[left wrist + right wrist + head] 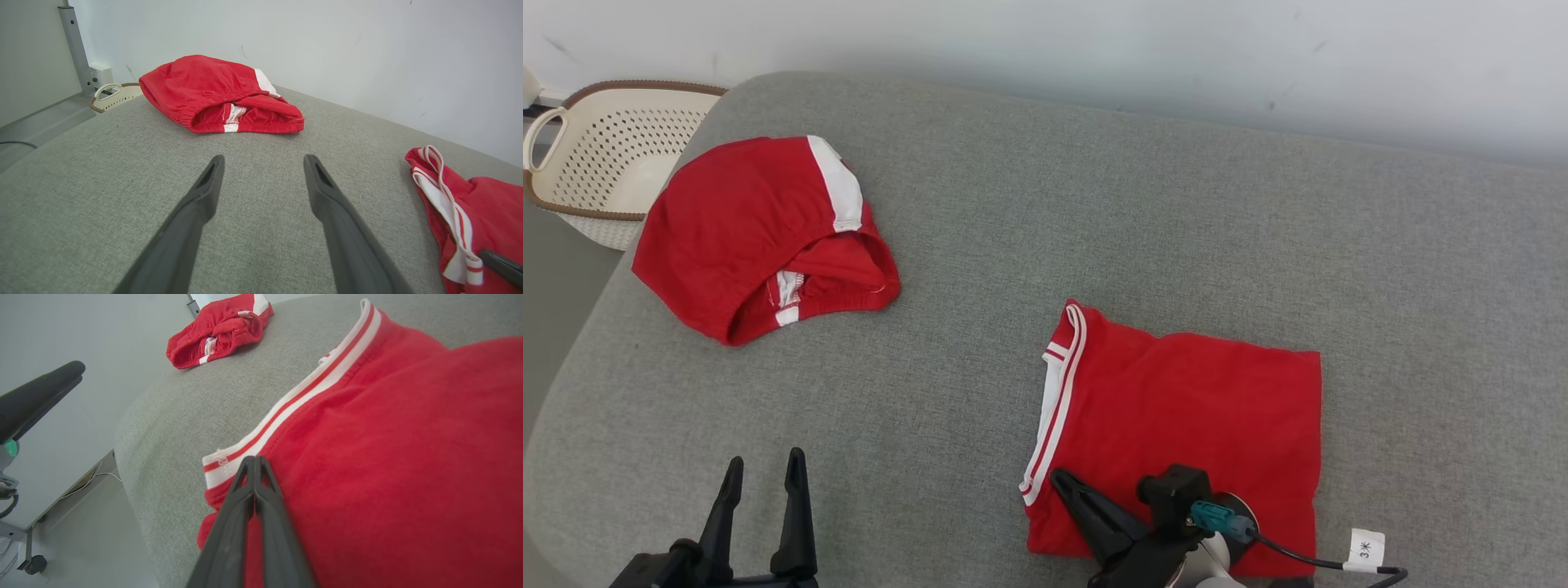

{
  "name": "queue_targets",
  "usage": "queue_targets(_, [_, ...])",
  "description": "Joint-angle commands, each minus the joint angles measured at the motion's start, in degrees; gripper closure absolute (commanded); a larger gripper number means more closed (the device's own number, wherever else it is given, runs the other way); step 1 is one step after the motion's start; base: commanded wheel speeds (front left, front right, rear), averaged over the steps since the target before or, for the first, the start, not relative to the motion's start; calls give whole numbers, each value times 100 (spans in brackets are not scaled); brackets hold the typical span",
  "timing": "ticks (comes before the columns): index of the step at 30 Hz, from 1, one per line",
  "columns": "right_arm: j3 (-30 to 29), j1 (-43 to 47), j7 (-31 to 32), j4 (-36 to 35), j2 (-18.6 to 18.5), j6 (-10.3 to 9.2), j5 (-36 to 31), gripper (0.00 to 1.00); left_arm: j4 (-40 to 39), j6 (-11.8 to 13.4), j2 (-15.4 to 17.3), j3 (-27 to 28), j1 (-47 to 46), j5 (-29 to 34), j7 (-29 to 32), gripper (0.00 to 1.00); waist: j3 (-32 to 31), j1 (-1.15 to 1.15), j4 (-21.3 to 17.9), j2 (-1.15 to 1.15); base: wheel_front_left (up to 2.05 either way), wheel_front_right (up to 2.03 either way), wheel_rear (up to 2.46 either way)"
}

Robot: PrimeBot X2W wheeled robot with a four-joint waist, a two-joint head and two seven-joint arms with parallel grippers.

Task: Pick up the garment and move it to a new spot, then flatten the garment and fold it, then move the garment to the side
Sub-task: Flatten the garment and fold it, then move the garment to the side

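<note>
— What's the big grey thing it all lies on?
— A padded grey cushion point(1094, 245), set against a pale wall point(1094, 49). The folded red garment point(1201, 408) lies flat on its near right part, with its striped band point(1062, 392) of white and red turned to the left.
— And the other red heap?
— A crumpled pair of red shorts point(743, 229) with a white stripe, on the far left corner, well apart from the folded one. Just past them, off the cushion's edge, stands a cream basket point(596, 147) with holes in its wall.
— The pincers?
— The left gripper point(765, 457) is over bare cushion at the near left, its two fingers spread wide with nothing between them. The right gripper point(1063, 480) has its fingers pressed tight together. They lie on the folded garment's near left corner, tips by the striped band, and grip nothing that I can see.
— Anything smaller?
— A little white paper tag point(1366, 549) on the black cable point(1298, 557) by that wrist.
</note>
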Motion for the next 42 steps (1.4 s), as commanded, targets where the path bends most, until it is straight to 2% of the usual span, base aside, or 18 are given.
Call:
queue_targets(1, [31, -8, -23, -14, -23, 0, 53, 100, 1, 7, 1, 5, 16, -25, -14, 0, 1, 0, 1, 0, 0, 0, 0])
queue_targets(5, [-23, -51, -23, -177, -34, 0, 149, 100, -17, 10, 2, 45, 35, -8, -14, 0, 4, 0, -38, 0, 0, 0, 0])
queue_targets(10, [-452, -56, -23, -355, -128, 0, 133, 100, -59, 18, 1, 93, 72, 21, -14, 0, -22, 0, -143, 0, 0, 0, 0])
queue_targets(12, [-743, -62, -23, -471, -183, 0, 70, 51, -97, 24, 1, 116, 99, 28, -14, 0, -37, 0, -188, 0, 0, 0, 0])
queue_targets(13, [-868, -40, -23, -527, -211, 0, 49, 0, -110, 28, 1, 121, 116, 28, -14, 0, -44, 0, -211, 0, 0, 0, 0])
queue_targets(14, [-868, -40, -23, -527, -211, 0, 49, 0, -110, 28, 1, 121, 116, 28, -14, 0, -44, 0, -211, 0, 0, 0, 0])
queue_targets(19, [-1735, 83, -23, -666, -417, 0, -157, 0, -176, 24, 1, 193, 174, 103, -14, 0, -99, 0, -364, 0, 0, 0, 0])
queue_targets(26, [-2546, 308, -23, -529, -591, 0, -199, 0, -162, -9, 0, 252, 293, 198, -14, 0, -201, 0, -552, 0, 0, 0, 0])
queue_targets(32, [-2861, 527, 67, -321, -615, 0, -89, 0, -143, 8, 2, 315, 346, 251, -14, 0, -298, 0, -732, 0, 0, 0, 0])
queue_targets(42, [-2731, 757, 620, -355, -584, 0, 378, 0, -137, -21, 2, 406, 336, 351, -14, 0, -343, 0, -826, 0, 0, 0, 0])
